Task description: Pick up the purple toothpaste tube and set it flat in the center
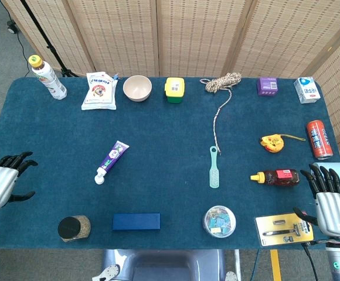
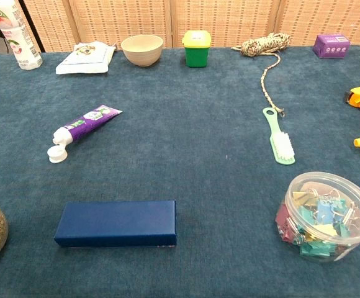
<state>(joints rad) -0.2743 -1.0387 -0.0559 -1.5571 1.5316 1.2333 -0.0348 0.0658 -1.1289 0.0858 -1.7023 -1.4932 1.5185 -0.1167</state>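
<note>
The purple toothpaste tube lies flat on the blue table cloth, left of centre, its white cap toward the near left; the chest view shows the tube too. My left hand hovers at the table's left edge, well left of the tube, fingers spread and holding nothing. My right hand sits at the near right corner, fingers apart and empty. Neither hand appears in the chest view.
A dark blue box, a round jar and a tub of clips line the near edge. A green brush and a rope lie right of centre. Bottle, pouch, bowl and green container stand along the back.
</note>
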